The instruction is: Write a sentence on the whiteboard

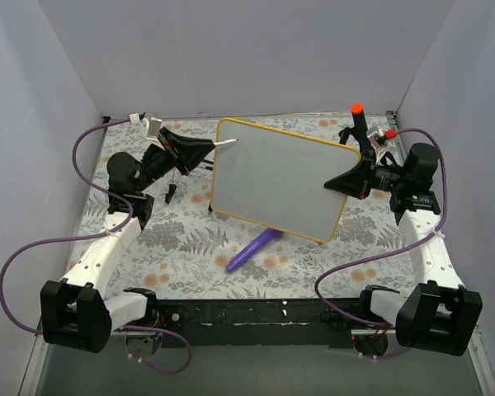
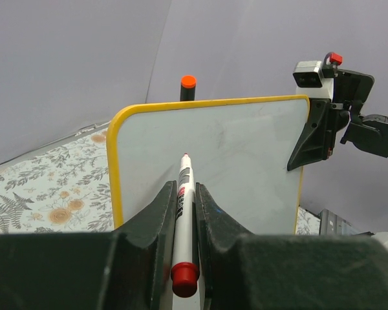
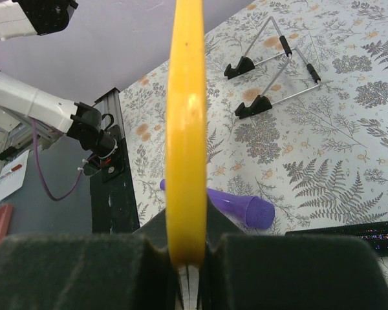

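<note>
We judge the whiteboard [image 1: 276, 177], held tilted above the worktop [image 1: 190, 247] by the right gripper [image 1: 344, 183] clamped on its yellow right edge, light, stiff and slick-faced, best pinched at the frame, while the left gripper [image 2: 184, 188] grips a marker [image 2: 185, 169] beside its blank face.

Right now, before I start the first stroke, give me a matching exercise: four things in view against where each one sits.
Things:
1 whiteboard
2 marker
3 purple tube
4 wire stand

Places:
a held in the left gripper, tip toward the whiteboard
b lying on the table by the whiteboard's near edge
c resting on its black-tipped legs
d yellow edge clamped in the right gripper

Pairs: 1-d, 2-a, 3-b, 4-c
</note>
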You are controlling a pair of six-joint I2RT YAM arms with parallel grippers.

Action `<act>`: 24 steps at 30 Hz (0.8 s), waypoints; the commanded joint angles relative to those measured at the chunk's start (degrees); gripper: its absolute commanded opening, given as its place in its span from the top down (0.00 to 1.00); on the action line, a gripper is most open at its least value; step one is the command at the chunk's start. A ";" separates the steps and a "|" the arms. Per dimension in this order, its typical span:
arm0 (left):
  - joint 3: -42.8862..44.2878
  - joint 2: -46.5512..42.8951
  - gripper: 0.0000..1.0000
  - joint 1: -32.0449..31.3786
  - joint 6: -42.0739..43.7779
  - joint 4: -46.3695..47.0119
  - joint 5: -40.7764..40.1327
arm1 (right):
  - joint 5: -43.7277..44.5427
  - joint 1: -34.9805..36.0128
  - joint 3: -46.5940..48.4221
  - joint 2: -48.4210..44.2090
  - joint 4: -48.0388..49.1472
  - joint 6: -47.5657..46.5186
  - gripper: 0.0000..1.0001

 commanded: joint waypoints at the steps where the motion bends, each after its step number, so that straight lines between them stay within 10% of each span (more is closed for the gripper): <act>1: 2.75 -0.17 1.00 0.42 1.82 -1.05 -0.49 | -3.48 0.26 0.40 -1.85 5.05 1.49 0.99; 24: 3.37 1.15 1.00 0.42 4.28 -3.51 -0.13 | -3.57 0.35 0.40 -1.94 5.41 1.76 0.99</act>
